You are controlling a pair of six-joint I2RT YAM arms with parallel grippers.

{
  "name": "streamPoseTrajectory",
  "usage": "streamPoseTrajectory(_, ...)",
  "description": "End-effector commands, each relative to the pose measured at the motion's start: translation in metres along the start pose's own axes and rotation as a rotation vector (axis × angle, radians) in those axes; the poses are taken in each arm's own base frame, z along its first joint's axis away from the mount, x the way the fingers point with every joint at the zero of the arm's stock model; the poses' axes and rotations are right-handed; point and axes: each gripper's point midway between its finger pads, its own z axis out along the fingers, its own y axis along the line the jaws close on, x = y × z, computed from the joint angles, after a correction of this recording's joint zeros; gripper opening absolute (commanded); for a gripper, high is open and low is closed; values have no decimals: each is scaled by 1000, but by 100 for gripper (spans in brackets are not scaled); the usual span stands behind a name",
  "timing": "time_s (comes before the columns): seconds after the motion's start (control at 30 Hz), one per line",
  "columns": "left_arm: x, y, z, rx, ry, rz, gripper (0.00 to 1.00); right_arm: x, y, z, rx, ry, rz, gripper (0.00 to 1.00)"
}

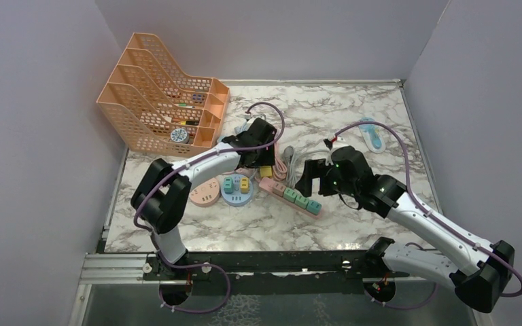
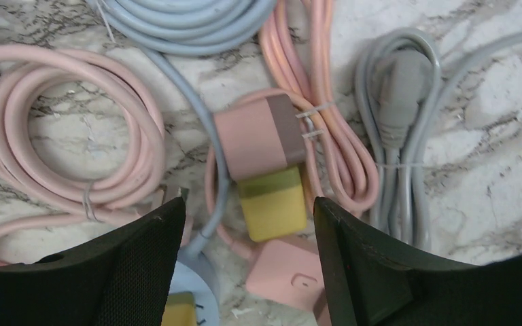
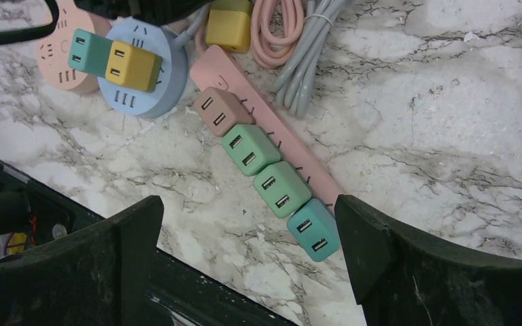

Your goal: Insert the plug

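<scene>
left gripper (image 2: 248, 209) spread wide | yellow plug (image 2: 272, 204) lies between its fingers | right gripper (image 3: 248, 202) wide over pink power strip (image 3: 307, 170) | risk: closing could also pinch blue cable (image 2: 200, 115) beside plug, tilting the grasp

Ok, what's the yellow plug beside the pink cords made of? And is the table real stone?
The yellow plug looks like matte plastic: smooth, even colour, rounded edges. The table shows grey veins like marble, but could be a printed surface; I cannot tell.
</scene>
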Motion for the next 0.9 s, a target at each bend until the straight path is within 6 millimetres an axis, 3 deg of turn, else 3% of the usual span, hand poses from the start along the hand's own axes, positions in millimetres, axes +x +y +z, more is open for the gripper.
streamPoseTrajectory(0.0, -16, -7, 11, 52, 12, 7, 72, 6, 9, -2, -55, 21, -2, 97)
streamPoseTrajectory(0.1, -17, -12, 17, 77, 36, 4, 72, 11, 13, 2, -83, 36, -15, 97)
streamPoseTrajectory(0.23, -15, -3, 29, 43, 63, -30, 72, 13, 15, 5, -95, 51, -30, 100)
streamPoseTrajectory(0.57, 2, 9, 52, -29, 130, -67, 65, -4, 24, -16, -192, -92, -67, 100)
streamPoseTrajectory(0.63, 7, 10, 56, -29, 147, -58, 61, -2, 23, -14, -182, -80, -63, 100)
streamPoseTrajectory(0.87, -9, 3, 49, -8, 116, -44, 38, 7, 20, -4, -151, -18, -31, 97)
